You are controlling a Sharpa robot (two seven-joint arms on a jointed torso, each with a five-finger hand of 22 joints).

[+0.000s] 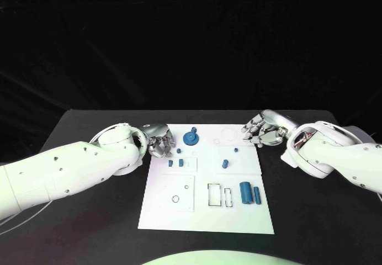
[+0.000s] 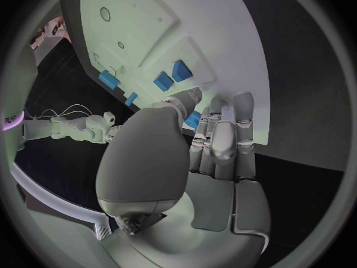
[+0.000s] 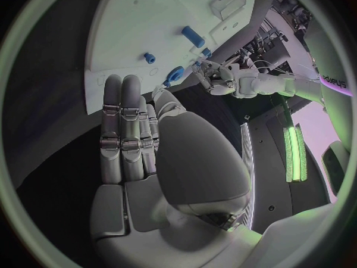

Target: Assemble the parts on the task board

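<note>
Here I see a matte black tabletop (image 1: 88, 210) under my head camera, with a dark draped backdrop behind it. The task board (image 1: 239, 215), a flat white rectangular plate with a smooth finish, lies in the middle, its long side running away from me. Shallow raised panels and thin outlined slots mark its surface (a small ring outline sits on the near-left panel).

The parts are small blue pieces with a plastic look. A round disc-shaped part (image 1: 191, 136) with a knob stands near the board's far edge, just beside my left hand. Two short blocks (image 1: 176, 163) sit side by side below it, a slanted oblong piece (image 1: 225, 163) lies near the middle, and two cylinders (image 1: 250, 195), one thick and one thin, lie on the right side nearer to me.

My left hand (image 1: 159, 141), silver with smooth metallic shells, hovers at the board's far-left edge; its fingers (image 2: 223, 140) lie close together and mostly straight, holding nothing that I can make out. In the left wrist view the fingertips reach the board's rim near a blue piece (image 2: 193, 120).

My right hand (image 1: 263, 129) hovers at the board's far-right corner, its fingers (image 3: 122, 131) straight and pressed side by side, holding nothing. Both white arms have glossy rounded casings.
</note>
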